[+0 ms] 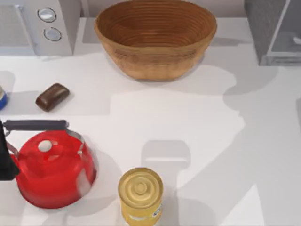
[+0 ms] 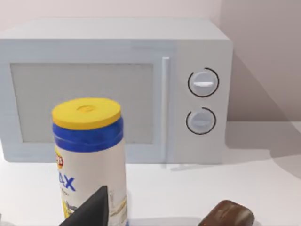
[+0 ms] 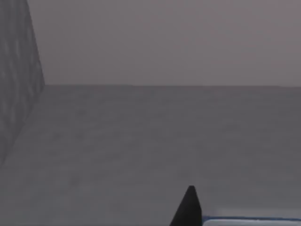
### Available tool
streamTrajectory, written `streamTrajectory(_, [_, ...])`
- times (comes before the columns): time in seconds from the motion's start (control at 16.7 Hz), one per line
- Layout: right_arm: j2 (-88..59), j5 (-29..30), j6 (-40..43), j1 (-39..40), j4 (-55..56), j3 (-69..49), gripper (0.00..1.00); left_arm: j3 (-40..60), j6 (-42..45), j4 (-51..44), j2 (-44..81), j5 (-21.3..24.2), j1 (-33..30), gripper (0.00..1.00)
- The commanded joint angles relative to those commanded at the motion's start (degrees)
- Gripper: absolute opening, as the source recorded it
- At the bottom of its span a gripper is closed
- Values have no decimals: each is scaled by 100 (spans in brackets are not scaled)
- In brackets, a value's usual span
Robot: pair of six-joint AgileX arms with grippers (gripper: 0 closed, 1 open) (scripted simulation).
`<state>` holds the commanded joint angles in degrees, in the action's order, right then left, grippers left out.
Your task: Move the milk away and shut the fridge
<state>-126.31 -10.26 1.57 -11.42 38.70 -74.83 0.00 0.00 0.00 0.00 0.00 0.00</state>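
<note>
The right gripper reached inside the fridge, grip state impossible to tell, a blue-edged milk beside it; withdrawal should stay level; the left arm idled beside the fridge-distant kettle.

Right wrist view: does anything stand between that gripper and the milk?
Nothing visible does. The right gripper sits close beside a blue-edged white sliver, probably the milk, with the fridge wall off to one side.

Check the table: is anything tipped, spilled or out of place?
Nothing stands out. The kettle, yellow can and basket stand upright, the brown bar lies flat, and nothing is spilled on the table.
</note>
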Motion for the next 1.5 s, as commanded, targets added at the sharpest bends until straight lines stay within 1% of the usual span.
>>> streamTrajectory(0.6, [0,0,0,0,0,0,0,0,0,0,0,0,0,100])
streamTrajectory(1.38, [0,0,0,0,0,0,98,0,0,0,0,0,0,100])
streamTrajectory(1.44, [0,0,0,0,0,0,100,0,0,0,0,0,0,100])
streamTrajectory(1.5, [0,0,0,0,0,0,100,0,0,0,0,0,0,100])
